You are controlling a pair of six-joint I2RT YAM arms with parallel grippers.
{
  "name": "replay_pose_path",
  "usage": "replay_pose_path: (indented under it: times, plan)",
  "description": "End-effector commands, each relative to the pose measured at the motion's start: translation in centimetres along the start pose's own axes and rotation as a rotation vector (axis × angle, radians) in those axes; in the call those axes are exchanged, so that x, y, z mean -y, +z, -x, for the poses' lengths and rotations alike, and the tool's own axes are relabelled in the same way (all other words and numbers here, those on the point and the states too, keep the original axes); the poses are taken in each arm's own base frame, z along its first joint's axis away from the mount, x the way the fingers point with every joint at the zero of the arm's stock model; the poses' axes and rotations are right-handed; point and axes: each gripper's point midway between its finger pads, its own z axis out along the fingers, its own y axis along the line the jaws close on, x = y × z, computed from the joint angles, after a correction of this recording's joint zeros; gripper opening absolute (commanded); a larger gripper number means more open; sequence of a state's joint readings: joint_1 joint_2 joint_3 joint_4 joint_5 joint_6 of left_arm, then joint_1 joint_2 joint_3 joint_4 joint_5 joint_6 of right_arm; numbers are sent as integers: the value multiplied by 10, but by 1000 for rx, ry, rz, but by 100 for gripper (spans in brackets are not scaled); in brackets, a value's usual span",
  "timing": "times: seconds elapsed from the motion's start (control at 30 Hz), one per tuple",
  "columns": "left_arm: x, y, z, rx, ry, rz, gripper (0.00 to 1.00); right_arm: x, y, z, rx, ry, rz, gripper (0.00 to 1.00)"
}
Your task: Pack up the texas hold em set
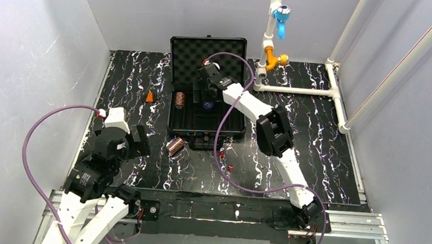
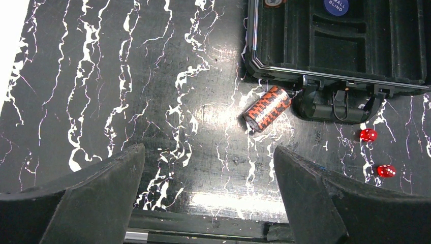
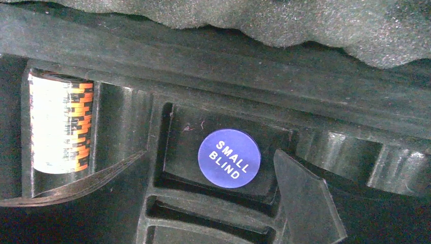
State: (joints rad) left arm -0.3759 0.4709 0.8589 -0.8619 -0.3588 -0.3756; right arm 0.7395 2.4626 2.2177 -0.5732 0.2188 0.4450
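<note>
The black briefcase (image 1: 171, 118) lies open at the back centre, its foam-lined lid (image 1: 207, 54) upright. One copper-brown chip stack (image 1: 179, 100) sits in a left tray slot and also shows in the right wrist view (image 3: 61, 124). A blue "SMALL BLIND" disc (image 3: 229, 158) lies in a tray pocket. My right gripper (image 3: 211, 152) is open just above it, one finger on each side. The second chip stack (image 2: 267, 108) lies on its side on the table at the case's front edge. Two red dice (image 2: 368, 134) (image 2: 386, 170) lie nearby. My left gripper (image 2: 208, 152) is open and empty, near the table's front left. A second blue disc is not visible.
A small orange cone (image 1: 150, 97) stands left of the case. A white pipe frame (image 1: 297, 90) with blue and orange fittings runs along the back right. The case handle (image 2: 335, 104) juts from its front edge. Grey walls enclose the black marbled table (image 1: 315, 165).
</note>
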Motion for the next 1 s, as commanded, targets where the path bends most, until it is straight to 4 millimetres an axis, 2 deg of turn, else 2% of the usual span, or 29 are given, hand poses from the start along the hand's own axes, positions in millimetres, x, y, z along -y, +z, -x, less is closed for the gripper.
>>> replay_pose_path:
  times: [0.0,0.17,0.27,0.53,0.7,0.8,0.97]
  plan:
    - [-3,4,-4,-25,7,27,98,-18,-35,44,106,8,82,98]
    - [-2,5,-5,-32,10,22,98,-15,-77,60,150,-5,85,98]
    - [-2,4,-5,-28,8,20,98,-11,-103,61,177,-16,76,98]
    - [-2,2,-4,-17,5,14,98,0,-161,43,202,-43,58,98]
    - [-1,3,-4,-23,8,9,98,12,-186,21,203,-36,42,98]
    - [0,3,-4,-22,5,6,98,27,-203,6,213,-34,15,98]
    - [-1,2,-4,-17,3,10,98,65,-239,-18,247,-16,-64,98]
